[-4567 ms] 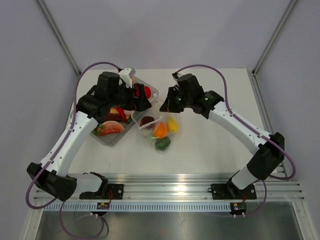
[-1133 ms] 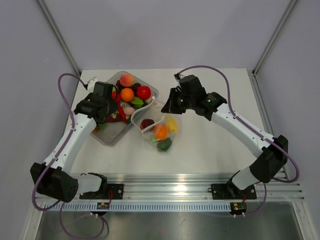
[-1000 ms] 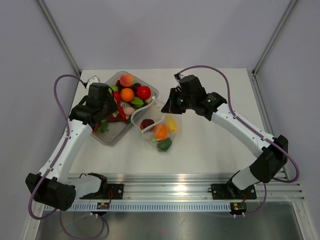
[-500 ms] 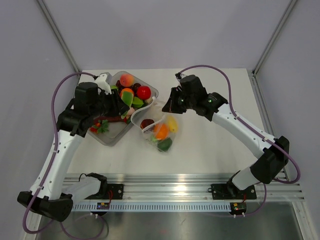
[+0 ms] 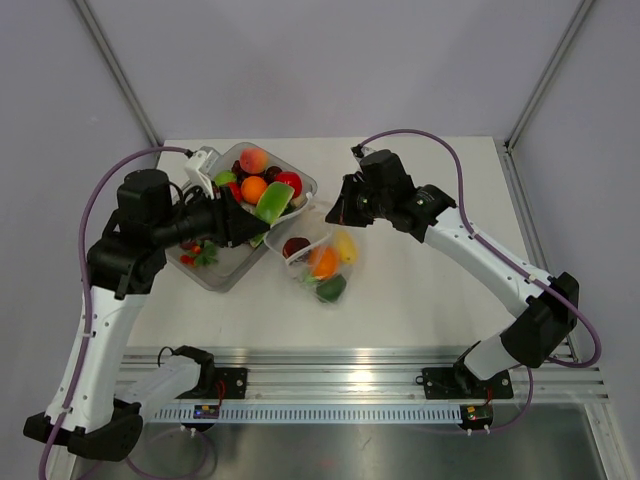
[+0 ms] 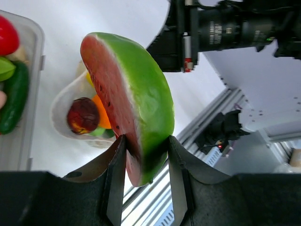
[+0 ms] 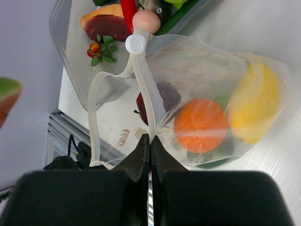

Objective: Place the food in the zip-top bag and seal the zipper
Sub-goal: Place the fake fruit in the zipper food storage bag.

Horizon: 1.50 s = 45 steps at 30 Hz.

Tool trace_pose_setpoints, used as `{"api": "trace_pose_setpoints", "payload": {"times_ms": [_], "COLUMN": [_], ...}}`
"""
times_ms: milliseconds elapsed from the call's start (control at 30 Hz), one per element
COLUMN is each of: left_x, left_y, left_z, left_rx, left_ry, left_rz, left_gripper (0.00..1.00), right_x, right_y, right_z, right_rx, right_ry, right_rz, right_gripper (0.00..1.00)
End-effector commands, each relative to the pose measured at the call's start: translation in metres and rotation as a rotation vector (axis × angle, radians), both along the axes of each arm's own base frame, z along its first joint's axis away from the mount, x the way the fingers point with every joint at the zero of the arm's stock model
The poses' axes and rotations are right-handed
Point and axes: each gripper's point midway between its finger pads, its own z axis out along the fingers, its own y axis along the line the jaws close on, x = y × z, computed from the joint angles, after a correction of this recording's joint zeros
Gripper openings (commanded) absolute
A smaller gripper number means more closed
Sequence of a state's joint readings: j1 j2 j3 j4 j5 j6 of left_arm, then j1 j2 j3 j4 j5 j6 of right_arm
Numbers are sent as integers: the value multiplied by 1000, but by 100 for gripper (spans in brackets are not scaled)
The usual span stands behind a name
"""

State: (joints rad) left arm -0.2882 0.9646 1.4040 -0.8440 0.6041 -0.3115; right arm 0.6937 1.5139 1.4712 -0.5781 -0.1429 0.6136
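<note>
My left gripper (image 6: 146, 141) is shut on a watermelon slice (image 6: 141, 94) with green rind and red flesh, held in the air. In the top view the watermelon slice (image 5: 273, 202) hangs over the tray's right side, just left of the zip-top bag (image 5: 318, 262). The bag lies on the table with its mouth gaping. An orange piece (image 7: 200, 125), a yellow piece (image 7: 256, 103), a dark red piece (image 7: 157, 101) and a green piece (image 5: 327, 288) lie inside. My right gripper (image 7: 149, 139) is shut on the zipper (image 7: 143, 80) strip and holds the mouth up.
A clear rigid tray (image 5: 215, 275) left of the bag holds more food, among it a peach (image 5: 253, 159), an orange (image 5: 254, 189) and a red piece (image 5: 290, 180). An aluminium rail (image 5: 340, 385) runs along the near table edge.
My left arm has lifted the watermelon slice out of the tray and swung it right, toward the bag's mouth. The right arm and the bag have stayed put.
</note>
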Motion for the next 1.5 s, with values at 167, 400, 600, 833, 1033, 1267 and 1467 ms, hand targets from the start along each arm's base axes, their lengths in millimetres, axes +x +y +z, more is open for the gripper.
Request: {"api": "trace_pose_setpoints", "payload": {"times_ms": [167, 400, 600, 833, 1033, 1267, 1467], "left_x": [-17, 2, 24, 49, 63, 72, 82], "left_y": [-29, -37, -40, -51, -61, -69, -72], "left_z": [-6, -33, -48, -73, -83, -89, -110], "left_rx": [-157, -165, -137, -130, -172, -175, -141], "left_ry": [122, 231, 286, 412, 463, 484, 535], "left_rz": [-174, -165, -148, -169, -186, -178, -137], "left_gripper": [0, 0, 0, 0, 0, 0, 62], "right_x": [3, -1, -6, -11, -14, -16, -16], "right_y": [1, -4, -6, -9, -8, 2, 4], "right_z": [32, 39, 38, 40, 44, 45, 46], "right_rx": [31, 30, 32, 46, 57, 83, 80], "right_ry": [-84, -100, -100, -106, -110, -100, -102], "right_rz": [7, -1, 7, 11, 28, 51, 49], "right_gripper": [0, 0, 0, 0, 0, 0, 0]}}
